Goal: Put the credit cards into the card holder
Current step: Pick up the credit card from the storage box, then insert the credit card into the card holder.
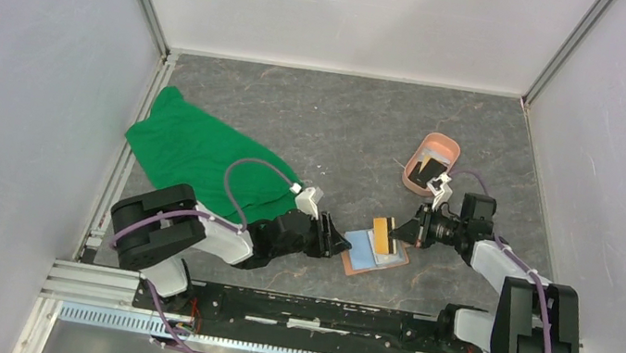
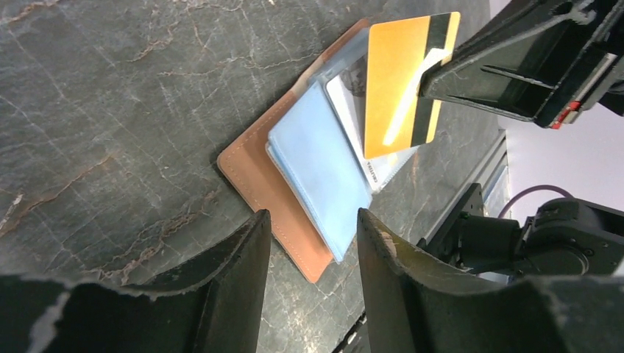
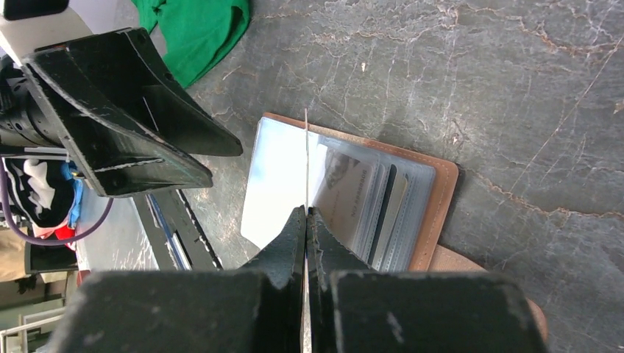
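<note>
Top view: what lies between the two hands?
In that view, the open card holder lies between left hand and right hand, which holds an orange card over it.

Overhead; both wrists near card holder (image 2: pixel 254 169)

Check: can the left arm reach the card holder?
Probably yes: the open left gripper sits beside the card holder, nothing between; the right gripper holds an orange card over the far side.

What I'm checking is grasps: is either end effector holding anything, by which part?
Right end effector pinches the orange card by its black-striped long edge; left end effector holds nothing.
</note>
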`<state>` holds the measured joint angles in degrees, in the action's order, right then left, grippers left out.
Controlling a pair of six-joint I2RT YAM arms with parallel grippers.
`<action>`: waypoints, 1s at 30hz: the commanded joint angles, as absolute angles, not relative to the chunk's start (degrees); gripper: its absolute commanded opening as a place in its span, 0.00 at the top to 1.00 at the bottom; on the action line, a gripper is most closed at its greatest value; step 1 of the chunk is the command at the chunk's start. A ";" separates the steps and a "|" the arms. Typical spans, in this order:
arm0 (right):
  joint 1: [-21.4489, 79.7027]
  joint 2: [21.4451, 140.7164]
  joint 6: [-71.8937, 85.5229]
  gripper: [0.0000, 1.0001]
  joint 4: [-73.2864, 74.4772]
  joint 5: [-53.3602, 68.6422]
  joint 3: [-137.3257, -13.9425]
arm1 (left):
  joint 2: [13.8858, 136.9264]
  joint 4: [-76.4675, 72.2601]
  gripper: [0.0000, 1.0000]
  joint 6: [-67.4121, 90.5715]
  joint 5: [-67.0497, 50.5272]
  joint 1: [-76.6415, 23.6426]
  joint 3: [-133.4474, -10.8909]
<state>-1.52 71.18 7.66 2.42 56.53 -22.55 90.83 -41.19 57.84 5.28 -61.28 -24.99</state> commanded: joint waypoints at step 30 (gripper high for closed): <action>0.96 76.84 10.88 1.00 -2.81 57.37 -19.25 | 100.03 -36.93 0.70 61.01 7.29 -62.05 -31.19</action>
